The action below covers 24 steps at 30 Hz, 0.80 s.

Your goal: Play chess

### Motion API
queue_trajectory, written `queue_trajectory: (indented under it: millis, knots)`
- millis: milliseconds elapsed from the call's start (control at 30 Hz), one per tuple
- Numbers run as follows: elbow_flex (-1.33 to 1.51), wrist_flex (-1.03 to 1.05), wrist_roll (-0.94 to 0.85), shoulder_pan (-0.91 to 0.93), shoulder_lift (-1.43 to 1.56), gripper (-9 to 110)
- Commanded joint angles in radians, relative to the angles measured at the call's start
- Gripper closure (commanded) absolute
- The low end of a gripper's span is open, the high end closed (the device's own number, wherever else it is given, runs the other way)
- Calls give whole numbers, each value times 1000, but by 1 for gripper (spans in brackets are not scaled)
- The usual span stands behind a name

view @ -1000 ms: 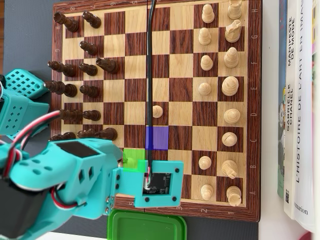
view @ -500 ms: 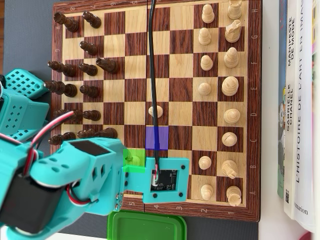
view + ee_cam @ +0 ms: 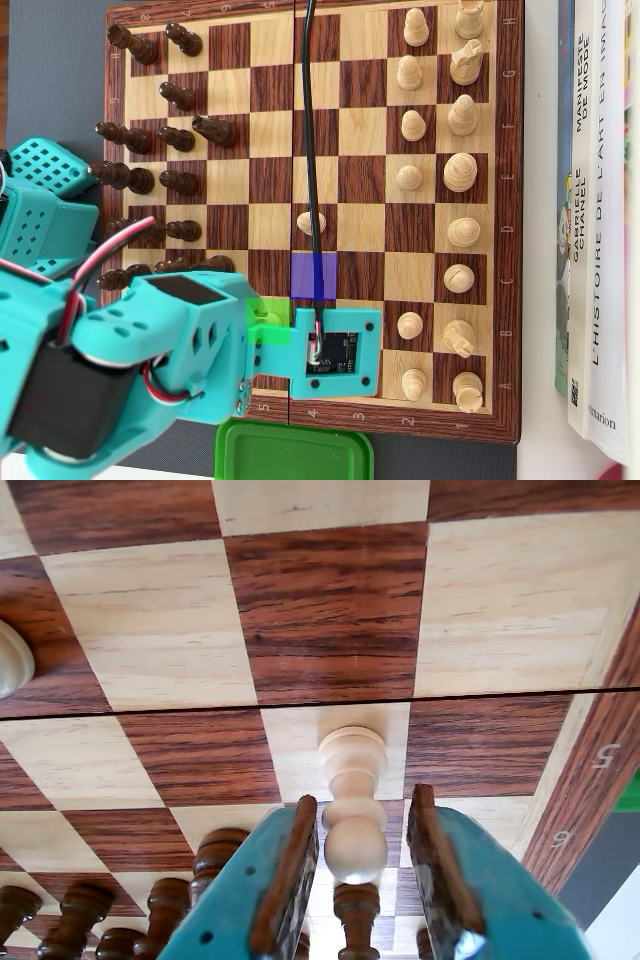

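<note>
In the wrist view a light pawn (image 3: 354, 810) stands upright on a light square of the wooden chessboard (image 3: 330, 610). My gripper (image 3: 363, 800) is open and straddles the pawn's head. There is a gap on each side between the pawn and the brown pads (image 3: 298, 865). In the overhead view the teal arm (image 3: 180, 340) reaches over the board's lower left and hides the jaws. A green tinted square (image 3: 268, 322) marks the spot under it, and a blue tinted square (image 3: 313, 275) lies just up and right. Another light pawn (image 3: 310, 222) stands alone mid-board.
Dark pieces (image 3: 150, 180) fill the board's left side and show behind the jaws (image 3: 215, 855). Light pieces (image 3: 460, 170) line the right side. A black cable (image 3: 308, 120) crosses the board. A green container (image 3: 295, 450) sits below the board. Books (image 3: 595, 200) lie at right.
</note>
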Motion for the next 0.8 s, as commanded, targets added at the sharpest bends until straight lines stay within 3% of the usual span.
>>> queue_trajectory:
  millis: [0,767]
  knots:
    - [-31,-6,-6,-8,8,84]
    - [-35,-2,-5,-29,350,83]
